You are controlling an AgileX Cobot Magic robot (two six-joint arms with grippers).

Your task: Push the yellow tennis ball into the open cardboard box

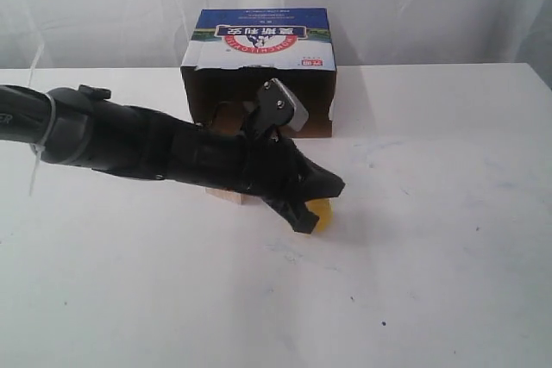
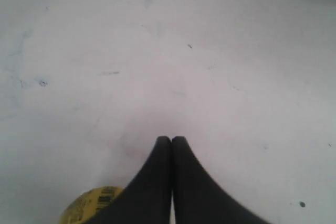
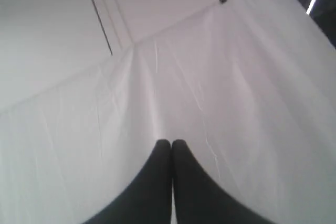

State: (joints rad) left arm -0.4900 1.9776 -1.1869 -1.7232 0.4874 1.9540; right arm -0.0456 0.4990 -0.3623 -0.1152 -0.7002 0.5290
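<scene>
The yellow tennis ball (image 1: 325, 212) lies on the white table, in front of the open cardboard box (image 1: 259, 40) and a little to its right. The box's dark opening faces the front. My left gripper (image 1: 304, 225) is shut with nothing in it; its tips hover above the table against the ball's left side and hide part of it. In the left wrist view the ball (image 2: 88, 207) shows beside the shut gripper (image 2: 171, 139). My right gripper (image 3: 171, 141) is shut and empty, faces only white curtain, and is out of the exterior view.
A pale wooden cube (image 1: 231, 197) lies under the left arm, left of the ball and in front of the box, mostly hidden. White curtains hang behind the table (image 1: 448, 239).
</scene>
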